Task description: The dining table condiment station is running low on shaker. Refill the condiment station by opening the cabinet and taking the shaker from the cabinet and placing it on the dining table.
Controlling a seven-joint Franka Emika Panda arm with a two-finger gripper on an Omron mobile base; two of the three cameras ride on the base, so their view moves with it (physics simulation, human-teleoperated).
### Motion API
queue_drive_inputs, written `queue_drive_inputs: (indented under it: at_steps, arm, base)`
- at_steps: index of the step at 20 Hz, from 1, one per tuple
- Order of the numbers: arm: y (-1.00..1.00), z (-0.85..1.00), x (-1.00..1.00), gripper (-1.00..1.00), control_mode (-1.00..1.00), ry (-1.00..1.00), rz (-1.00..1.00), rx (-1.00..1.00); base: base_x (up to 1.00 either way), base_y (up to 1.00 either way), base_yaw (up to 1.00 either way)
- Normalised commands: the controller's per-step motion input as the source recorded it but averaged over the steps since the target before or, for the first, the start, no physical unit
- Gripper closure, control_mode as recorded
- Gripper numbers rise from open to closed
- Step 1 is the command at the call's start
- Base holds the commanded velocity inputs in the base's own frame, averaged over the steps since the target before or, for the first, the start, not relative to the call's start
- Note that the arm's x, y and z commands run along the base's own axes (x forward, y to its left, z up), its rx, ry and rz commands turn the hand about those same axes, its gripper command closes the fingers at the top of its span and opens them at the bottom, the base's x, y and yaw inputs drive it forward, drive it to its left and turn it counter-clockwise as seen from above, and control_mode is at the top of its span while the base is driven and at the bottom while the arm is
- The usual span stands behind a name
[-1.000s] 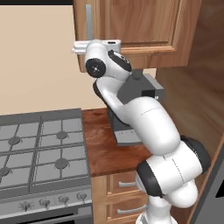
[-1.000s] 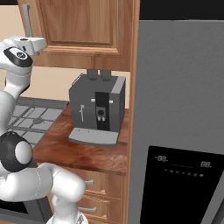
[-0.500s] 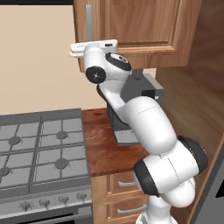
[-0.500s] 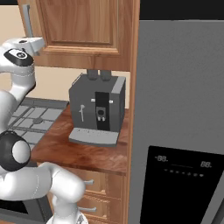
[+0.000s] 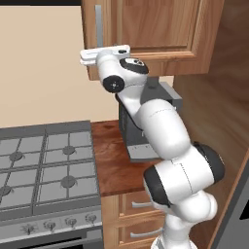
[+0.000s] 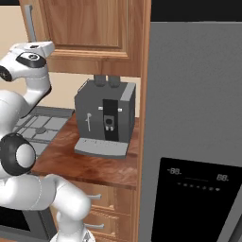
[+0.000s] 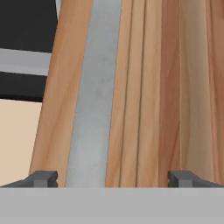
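So this looks like the very first step, getting the cabinet open, and the door is shut from what I can tell. Starting closest in: in the hand view the fingers (image 7: 112, 179) are spread wide, one tip at each side of the bottom edge, holding nothing and not visibly touching anything. The silver bar handle (image 7: 92, 92) runs up between them but sits closer to the left fingertip, so it's inside the gap, just not centred. From the left base view the hand is raised to the lower left corner of the cabinet (image 5: 160, 29), right by the bottom end of the handle. My guess for the next move: ease in a bit further, maybe shift so the bar is more central, pinch it, then pull the door out along its swing. Further back there's a dark grey coffee machine (image 6: 105, 118) on the wooden countertop (image 6: 80, 163) under the cabinet, a gas stove (image 5: 46, 170) to one side and a big grey fridge (image 6: 194, 127) on the other. Whether the shaker is behind that door I can't tell.
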Motion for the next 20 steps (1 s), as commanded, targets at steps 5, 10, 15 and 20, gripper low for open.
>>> queue_drive_inputs:
  at_steps: [5, 10, 15, 20]
  arm:
    - [0.04, -0.1, 0.42, -1.0, -1.0, 0.0, 0.06, 0.0]
    - [0.18, -0.06, 0.12, -1.0, -1.0, -0.07, 0.06, -0.03]
    - [0.28, -0.1, 0.15, -1.0, -1.0, -0.04, 0.03, -0.04]
    - [0.63, -0.14, 0.44, -1.0, -1.0, -0.02, 0.0, -0.06]
  base:
    - [0.0, 0.0, 0.0]
    - [0.0, 0.0, 0.0]
    - [0.0, 0.0, 0.0]
    - [0.0, 0.0, 0.0]
